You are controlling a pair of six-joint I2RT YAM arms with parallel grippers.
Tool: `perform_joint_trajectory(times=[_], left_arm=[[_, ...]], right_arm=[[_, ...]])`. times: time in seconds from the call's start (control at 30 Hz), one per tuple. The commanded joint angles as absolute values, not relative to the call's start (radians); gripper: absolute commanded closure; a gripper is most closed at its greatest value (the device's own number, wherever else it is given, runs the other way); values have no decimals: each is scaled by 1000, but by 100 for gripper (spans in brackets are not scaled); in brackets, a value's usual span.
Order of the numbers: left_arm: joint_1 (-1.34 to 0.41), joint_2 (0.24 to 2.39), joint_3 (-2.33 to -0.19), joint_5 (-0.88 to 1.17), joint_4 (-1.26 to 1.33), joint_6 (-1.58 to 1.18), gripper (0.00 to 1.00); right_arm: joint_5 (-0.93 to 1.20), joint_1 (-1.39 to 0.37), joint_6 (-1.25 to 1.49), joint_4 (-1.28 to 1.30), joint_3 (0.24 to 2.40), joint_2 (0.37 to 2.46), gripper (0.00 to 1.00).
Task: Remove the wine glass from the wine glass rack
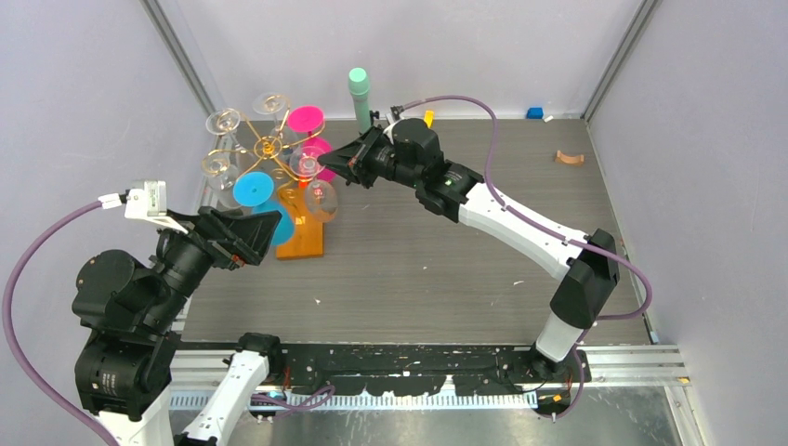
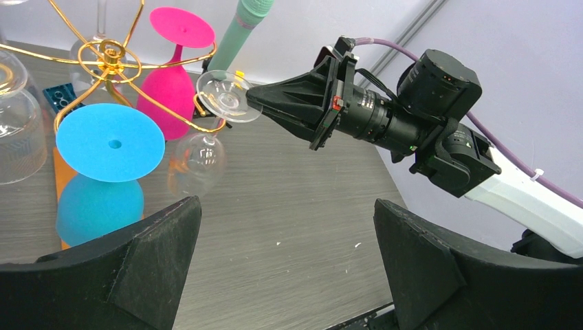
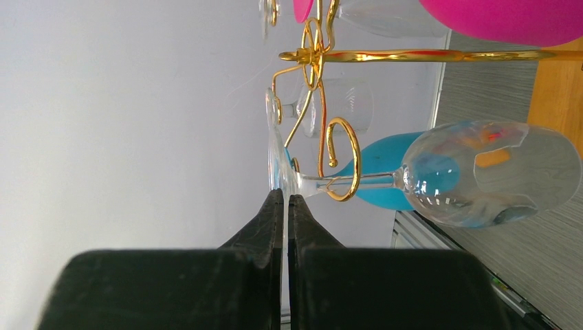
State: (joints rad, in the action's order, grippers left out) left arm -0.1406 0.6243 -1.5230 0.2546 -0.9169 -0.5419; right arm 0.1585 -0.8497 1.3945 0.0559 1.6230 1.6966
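Left wrist: wine glass [image 2: 196,165] hangs bowl-down, stem upright (foot atop); right hand [image 2: 253,98] pinches its foot.

Left arm [image 1: 139,297] and right arm [image 1: 520,223] share black round motor housings joined by white links. A purple cable [image 1: 492,139] runs along each. The fingers [image 2: 137,268] are matte black wedges.

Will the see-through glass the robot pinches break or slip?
Probably fragile: the clear wine glass looks thin. It may slip; the right end effector pinches only its smooth foot. Its stem sits in a gold hook and might snag.
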Motion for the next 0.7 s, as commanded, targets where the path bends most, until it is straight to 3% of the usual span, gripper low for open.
perform_joint_trajectory(times=[0.0,0.67], left_arm=[[-135,638,-1515,240,-878,-530,0],[-135,650,-1505,210,-884,-507,0]], right_arm=[[181,-859,1385,28,1630,1646,100],[213,-874,1322,80,1789,1771,100]])
